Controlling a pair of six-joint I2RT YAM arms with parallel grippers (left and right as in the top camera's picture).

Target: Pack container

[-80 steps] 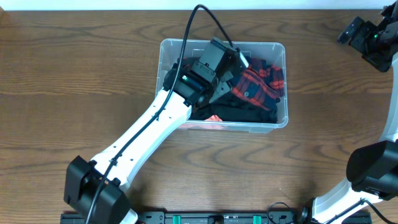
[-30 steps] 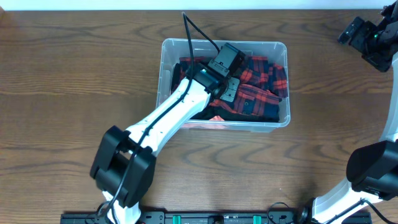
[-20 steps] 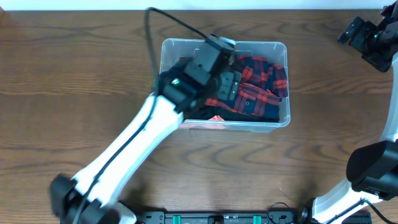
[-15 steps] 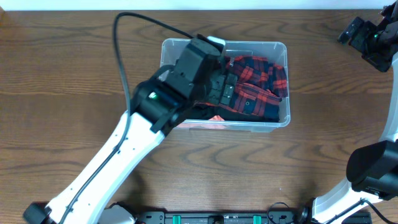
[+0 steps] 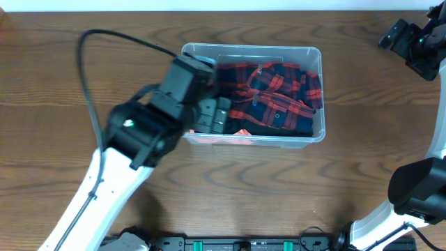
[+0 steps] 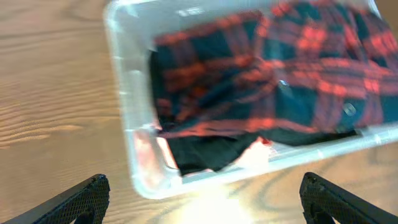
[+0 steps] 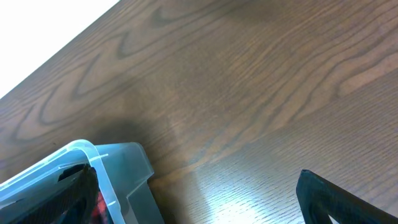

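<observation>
**A:** What was the left arm's pose at this frame?

**B:** The left arm [image 5: 118, 174] ran up from the lower left of the overhead view. Its wrist was above the left end of the container [image 5: 279, 48]. The left gripper [image 5: 212, 116] hung over that end with its fingers [image 6: 84, 196] spread wide and nothing between them. The wrist view caught only their tips, at the two bottom corners.

**A:** And the right arm?

**B:** The right arm [image 5: 418, 188] rose along the right edge, with its wrist at the far right corner of the table [image 5: 83, 77], well apart from the container. The right gripper [image 7: 193, 183] was likewise spread wide and empty. It faced bare wood, with one container corner at the lower left of its view.

**A:** Where was the container, and what did it hold?

**B:** It sat on the table near the middle, toward the far edge, with its long side running across. A red and dark plaid shirt [image 5: 279, 90] lay bunched inside, over a black garment [image 6: 205, 152].

**A:** What could not be read?

**B:** The left arm was blurred in the overhead view, and the frame cut off its base. It covered the container's left end there. A pale pink patch [image 5: 240, 134] at the front wall could not be identified. The right arm's upper link ran out of frame. A black cable [image 5: 94, 42] looped from the left arm.
</observation>
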